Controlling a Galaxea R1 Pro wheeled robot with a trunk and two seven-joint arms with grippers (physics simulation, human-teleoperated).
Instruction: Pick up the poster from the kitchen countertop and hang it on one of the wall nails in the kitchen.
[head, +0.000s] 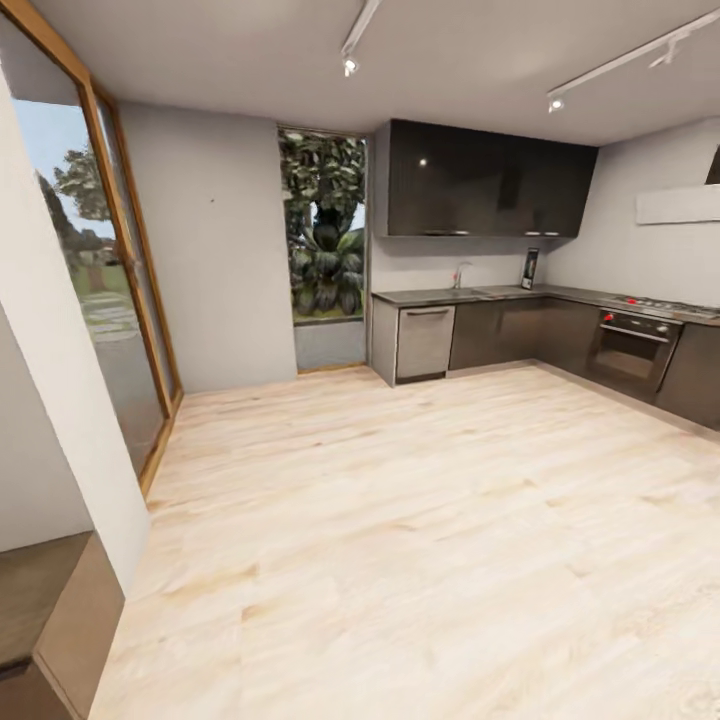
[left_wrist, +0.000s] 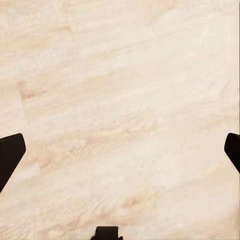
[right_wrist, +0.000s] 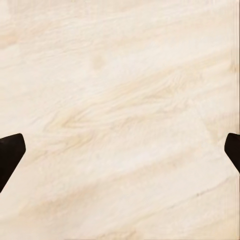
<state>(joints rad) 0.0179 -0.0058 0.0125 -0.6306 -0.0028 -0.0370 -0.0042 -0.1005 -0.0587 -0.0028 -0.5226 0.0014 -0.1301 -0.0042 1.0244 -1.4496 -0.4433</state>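
Observation:
Across the room, the poster (head: 529, 268) stands as a small dark rectangle on the grey kitchen countertop (head: 432, 296), leaning on the backsplash below the glossy black upper cabinets (head: 485, 180). A tiny dark speck, possibly a wall nail (head: 211, 200), marks the pale grey wall left of the window. My left gripper (left_wrist: 120, 152) is open over bare wood floor, its dark fingertips (left_wrist: 10, 155) far apart. Over the same floor my right gripper (right_wrist: 120, 152) is also open, holding nothing between its fingertips (right_wrist: 10, 154).
Light wood floor (head: 400, 520) stretches from me to the cabinets. A steel dishwasher (head: 425, 340) and an oven (head: 632, 348) sit under the counter. A white partition wall (head: 60, 350) stands close on the left, beside tall glass doors (head: 100, 290).

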